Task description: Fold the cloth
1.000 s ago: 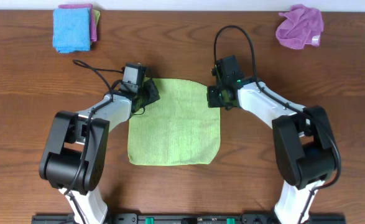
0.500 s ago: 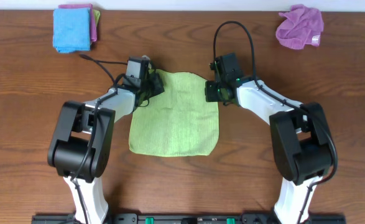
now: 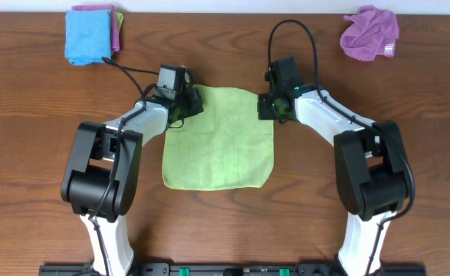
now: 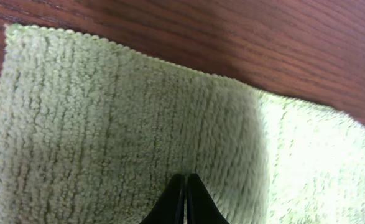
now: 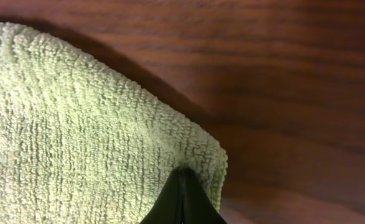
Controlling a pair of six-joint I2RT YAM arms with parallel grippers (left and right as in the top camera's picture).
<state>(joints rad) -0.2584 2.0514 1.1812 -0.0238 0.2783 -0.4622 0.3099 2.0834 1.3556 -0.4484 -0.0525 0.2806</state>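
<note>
Since a second ago, the cloth (image 3: 218, 142) has slid a bit farther up the table (image 3: 41, 153). Its near edge lies flat. At the far corners, the left gripper (image 4: 184, 180) and right gripper (image 5: 182, 174) are pinched tight on it. They should open and let go of it, leaving it flat.

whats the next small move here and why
Probably release both far corners, then move the arms away: the left gripper and right gripper are each shut on a far corner of the cloth, which lies flat, unfolded.
</note>
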